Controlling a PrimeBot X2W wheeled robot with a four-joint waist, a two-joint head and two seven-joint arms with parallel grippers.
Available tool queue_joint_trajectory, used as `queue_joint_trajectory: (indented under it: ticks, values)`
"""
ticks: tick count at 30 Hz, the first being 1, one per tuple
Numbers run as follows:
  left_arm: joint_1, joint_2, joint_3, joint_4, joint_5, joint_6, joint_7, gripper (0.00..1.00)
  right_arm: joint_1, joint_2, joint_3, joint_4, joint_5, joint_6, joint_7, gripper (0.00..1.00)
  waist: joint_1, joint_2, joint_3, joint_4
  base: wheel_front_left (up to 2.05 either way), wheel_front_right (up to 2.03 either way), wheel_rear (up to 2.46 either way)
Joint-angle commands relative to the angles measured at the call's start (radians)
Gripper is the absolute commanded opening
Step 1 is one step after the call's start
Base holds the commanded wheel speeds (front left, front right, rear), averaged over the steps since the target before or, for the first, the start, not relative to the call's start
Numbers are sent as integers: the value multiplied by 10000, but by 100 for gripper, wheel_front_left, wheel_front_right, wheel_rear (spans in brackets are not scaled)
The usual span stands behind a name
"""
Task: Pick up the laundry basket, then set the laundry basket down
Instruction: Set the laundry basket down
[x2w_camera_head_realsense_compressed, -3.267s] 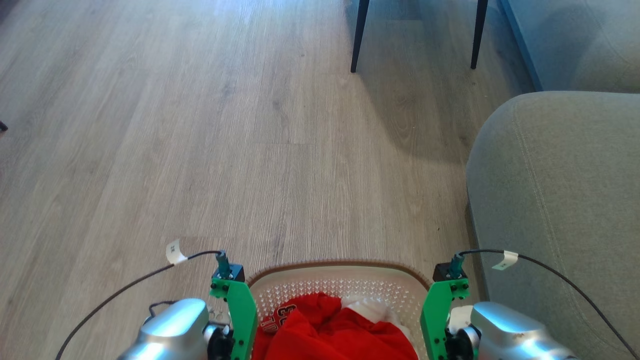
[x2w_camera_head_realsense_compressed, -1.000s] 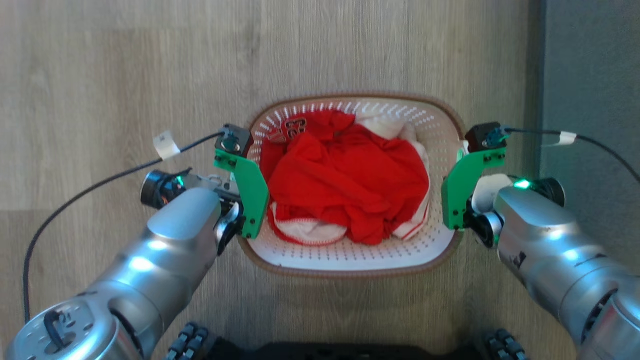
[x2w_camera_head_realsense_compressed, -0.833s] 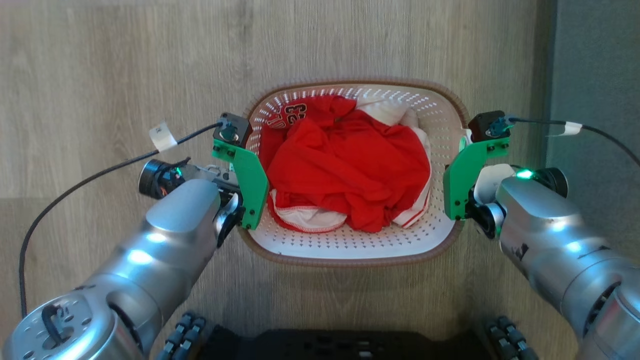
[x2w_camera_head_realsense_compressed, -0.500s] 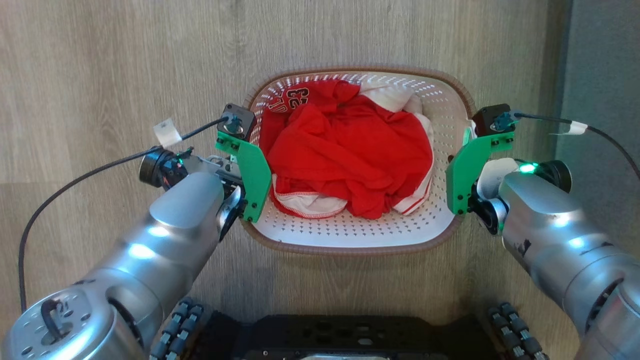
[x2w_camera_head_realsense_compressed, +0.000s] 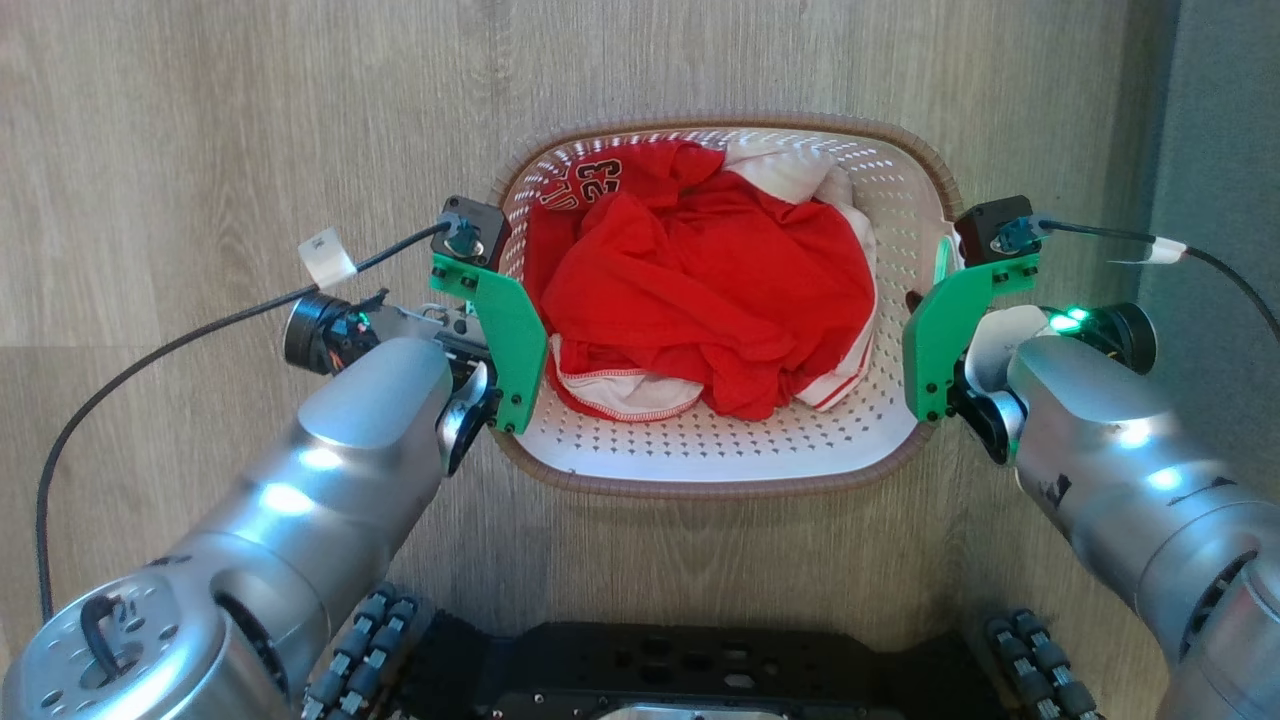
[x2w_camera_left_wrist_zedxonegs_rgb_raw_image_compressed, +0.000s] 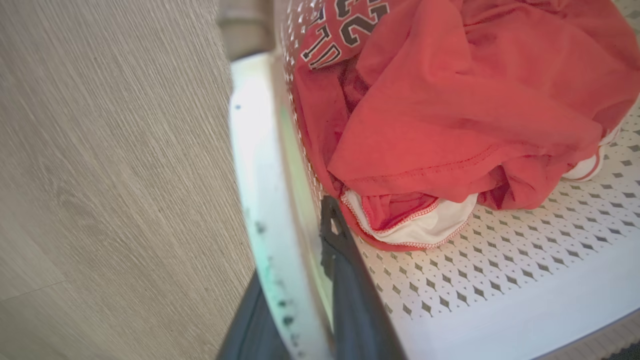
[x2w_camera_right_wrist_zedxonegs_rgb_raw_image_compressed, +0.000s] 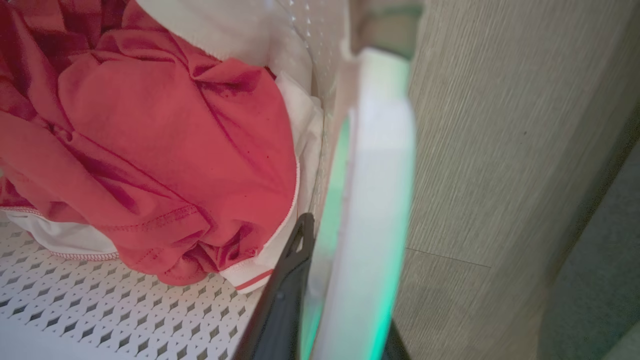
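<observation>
Since a second ago the whole head view has slid upward, floor seam and basket together, so it is your camera that moved. Both arms have kept their places on the basket's two sides. The robot's black base (x2w_camera_head_realsense_compressed: 680, 660) now shows along the bottom edge.

You have the laundry basket (x2w_camera_head_realsense_compressed: 720, 487) in the upper middle of the head view, over the wooden floor (x2w_camera_head_realsense_compressed: 200, 150). You cannot tell from these pictures whether its bottom touches the boards. Inside it, red clothes (x2w_camera_head_realsense_compressed: 700, 280) are heaped toward the top and left, with a white garment (x2w_camera_head_realsense_compressed: 620, 395) poking out beneath them. The perforated white bottom lies bare along the lower part of the basket.

Your left gripper (x2w_camera_head_realsense_compressed: 492, 330) is at the basket's left side, centre left of the frame, under its green bracket. In the left wrist view the left gripper (x2w_camera_left_wrist_zedxonegs_rgb_raw_image_compressed: 292, 245) is clenched on the white side handle (x2w_camera_left_wrist_zedxonegs_rgb_raw_image_compressed: 260, 165), one dark finger inside the wall and one outside.

Your right gripper (x2w_camera_head_realsense_compressed: 925, 340) is at the basket's right side, centre right of the frame. In the right wrist view it (x2w_camera_right_wrist_zedxonegs_rgb_raw_image_compressed: 350, 280) grasps the other white handle (x2w_camera_right_wrist_zedxonegs_rgb_raw_image_compressed: 380, 150) the same way, its inner finger just beside the clothes.

A grey surface (x2w_camera_head_realsense_compressed: 1230, 200) runs down the right edge of the head view.
</observation>
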Motion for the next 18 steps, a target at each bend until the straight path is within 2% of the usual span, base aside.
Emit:
queue_joint_trajectory:
  ticks: [1,5,6,7,8,9,18]
  values:
    - [-76,-28,-59,-253,59,-48,-62,0,301,14,183,-63,-214,71,-126,0,0,-1,-4,17,0,0,0]
    - [-107,-28,-73,-225,44,13,-128,0,263,-9,206,-17,-394,71,-212,0,0,-1,4,38,0,0,0]
    - [-124,-28,-76,-202,68,69,-174,17,260,-7,205,-1,-384,71,-227,20,0,-1,7,39,0,0,0]
    - [-141,-28,-79,-174,105,148,-253,45,257,-5,202,16,-371,71,-233,95,0,-1,12,41,0,0,0]
    - [-157,-28,-81,-145,145,247,-367,92,271,-2,198,38,-349,71,-163,100,0,-1,15,43,0,0,0]
    - [-151,-28,-82,-110,125,346,-425,100,281,1,200,57,-356,71,-99,100,0,-1,16,43,0,0,0]
    - [-50,-28,-94,107,154,555,-321,100,317,38,151,154,-292,71,-121,100,0,-1,-93,6,0,0,0]
